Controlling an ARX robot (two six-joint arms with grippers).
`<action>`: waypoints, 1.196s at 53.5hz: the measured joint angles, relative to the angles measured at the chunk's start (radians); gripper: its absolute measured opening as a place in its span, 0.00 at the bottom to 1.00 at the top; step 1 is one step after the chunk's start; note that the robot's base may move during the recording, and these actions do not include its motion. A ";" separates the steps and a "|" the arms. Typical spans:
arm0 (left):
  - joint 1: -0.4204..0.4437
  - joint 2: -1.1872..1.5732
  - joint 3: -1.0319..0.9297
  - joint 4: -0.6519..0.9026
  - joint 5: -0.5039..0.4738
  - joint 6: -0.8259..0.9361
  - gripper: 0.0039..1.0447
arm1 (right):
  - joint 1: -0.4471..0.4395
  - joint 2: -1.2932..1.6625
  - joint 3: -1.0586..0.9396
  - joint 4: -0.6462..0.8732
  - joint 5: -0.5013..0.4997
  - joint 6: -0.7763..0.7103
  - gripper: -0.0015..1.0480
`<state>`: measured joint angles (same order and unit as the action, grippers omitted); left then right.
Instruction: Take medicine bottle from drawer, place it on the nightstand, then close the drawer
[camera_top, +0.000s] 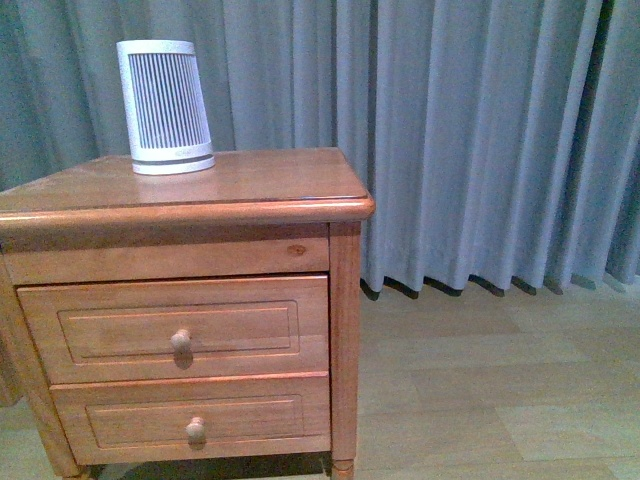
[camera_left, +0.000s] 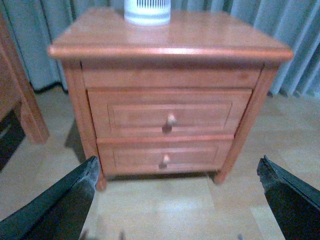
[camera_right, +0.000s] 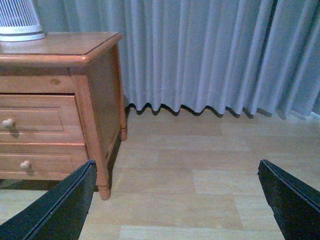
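The nightstand (camera_top: 250, 185) stands at the left of the front view, orange-brown wood with two drawers. The upper drawer (camera_top: 120, 330) is shut, with one round knob (camera_top: 181, 340). The medicine bottle is hidden. Neither arm shows in the front view. My left gripper (camera_left: 177, 172) is open and empty, back from the nightstand (camera_left: 170, 45) and facing the drawer (camera_left: 200, 112) and its knob (camera_left: 171, 119). My right gripper (camera_right: 177, 172) is open and empty over bare floor, to the right of the nightstand (camera_right: 95, 85); part of the drawer (camera_right: 40, 120) shows there.
A tall white ribbed device (camera_top: 165, 105) stands on the nightstand top at the back left. The lower drawer (camera_top: 250, 415) is shut. Grey curtains (camera_top: 480, 130) hang behind. Pale wood floor (camera_top: 500, 400) lies to the right. A wooden bed frame (camera_left: 20, 105) stands left of the nightstand.
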<state>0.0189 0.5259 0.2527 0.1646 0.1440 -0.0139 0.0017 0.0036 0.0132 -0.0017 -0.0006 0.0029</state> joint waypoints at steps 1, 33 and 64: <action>-0.003 0.058 0.034 0.041 -0.006 0.005 0.94 | 0.000 0.000 0.000 0.000 0.000 0.000 0.93; -0.111 1.432 0.763 0.249 -0.142 0.064 0.94 | 0.000 0.000 0.000 0.000 0.000 0.000 0.93; -0.225 1.677 0.978 0.286 -0.222 -0.117 0.94 | 0.000 0.000 0.000 0.000 0.000 0.000 0.93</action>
<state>-0.2058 2.2024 1.2304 0.4507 -0.0784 -0.1307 0.0017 0.0036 0.0132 -0.0017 -0.0006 0.0029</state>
